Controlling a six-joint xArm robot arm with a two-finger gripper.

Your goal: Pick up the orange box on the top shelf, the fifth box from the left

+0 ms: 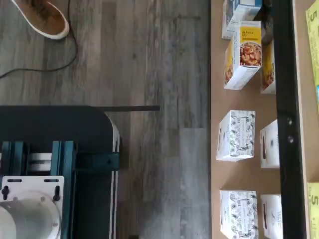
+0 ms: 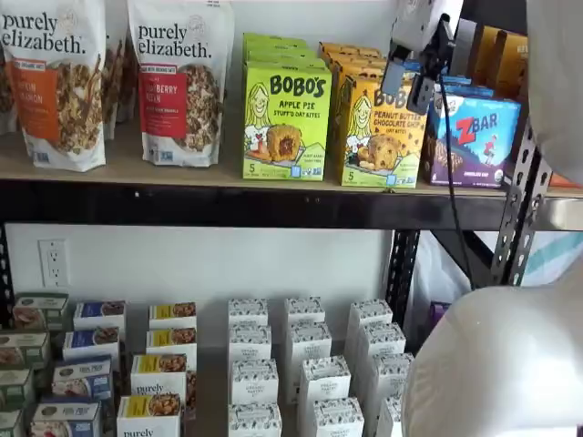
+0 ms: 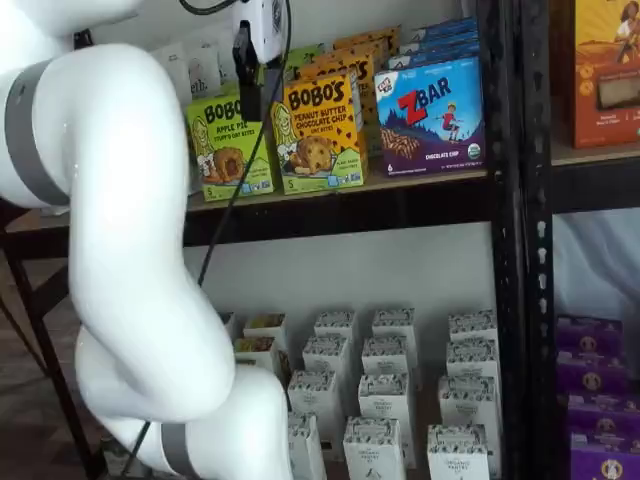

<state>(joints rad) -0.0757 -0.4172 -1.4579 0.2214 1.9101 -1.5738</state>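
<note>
Gripper [image 2: 408, 89] is hanging w/ fingers spread wide, a clear gap showing btwn the two black fingers in a shelf view; nothing is sitting btwn them and they're not touching any box. In one shelf view it's showing in front of the upper part of the orange box [image 2: 383, 134], in the other mostly in front of the green box, its white body above and a black cable [image 2: 453, 182] trailing down beside it. In a shelf view [image 3: 250, 78] the fingers are overlapping the seam btwn the orange box and the green Bobo's box [image 3: 229, 146].

Orange box is standing upright at the front edge of the top shelf [image 2: 209, 200], face out. Relative to the orange box: the green Bobo's box [image 2: 285, 123] is sitting just beside it on one side, the ZBar box [image 2: 472, 138] just beside it on the other, more orange cartons lining up behind it. White cartons [image 2: 310, 364] are standing on the level below it.

Wrist view is showing wood floor [image 1: 149, 64], the dark mount [image 1: 50, 149] and small cartons [image 1: 237, 135] on a tan board; fingers aren't visible there.
</note>
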